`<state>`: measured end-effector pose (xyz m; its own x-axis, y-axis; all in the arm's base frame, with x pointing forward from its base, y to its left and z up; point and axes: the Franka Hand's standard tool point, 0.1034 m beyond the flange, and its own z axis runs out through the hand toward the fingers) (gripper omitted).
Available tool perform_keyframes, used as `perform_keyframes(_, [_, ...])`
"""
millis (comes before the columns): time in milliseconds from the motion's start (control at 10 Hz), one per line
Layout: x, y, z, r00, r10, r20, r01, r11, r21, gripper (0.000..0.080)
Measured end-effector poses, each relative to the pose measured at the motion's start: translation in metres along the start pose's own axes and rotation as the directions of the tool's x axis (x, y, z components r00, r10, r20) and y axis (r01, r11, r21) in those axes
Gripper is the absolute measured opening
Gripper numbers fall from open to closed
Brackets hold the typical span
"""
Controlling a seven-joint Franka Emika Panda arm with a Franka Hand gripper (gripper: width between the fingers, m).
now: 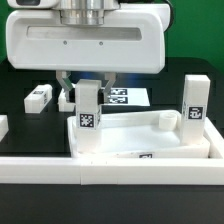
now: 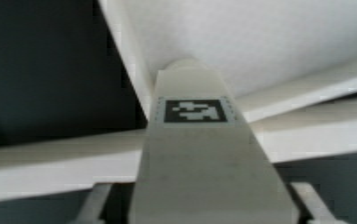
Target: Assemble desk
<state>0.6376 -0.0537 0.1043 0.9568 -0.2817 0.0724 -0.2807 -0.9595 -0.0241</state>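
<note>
The white tray-like tabletop (image 1: 150,142) lies in the middle of the black table. A white square leg (image 1: 88,118) with a tag stands upright at the tabletop's corner on the exterior view's left. My gripper (image 1: 86,93) hangs straight over this leg, one finger on each side of its upper part. In the wrist view the leg (image 2: 196,150) runs between my fingers (image 2: 104,200), and the gripper (image 2: 205,205) is closed on it. A second leg (image 1: 194,105) stands upright at the tabletop's corner on the exterior view's right.
A loose leg (image 1: 38,97) lies on the table at the exterior view's left, and another white piece (image 1: 3,126) shows at the left edge. The marker board (image 1: 128,97) lies behind the tabletop. A long white border rail (image 1: 100,178) runs along the front.
</note>
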Motion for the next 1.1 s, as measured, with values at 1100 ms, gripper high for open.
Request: perform_keyframes(1100, [-0.0043, -0.002, 0.0011, 0.606, 0.795, 0.012, -0.795, 0.606, 0.002, 0.0389])
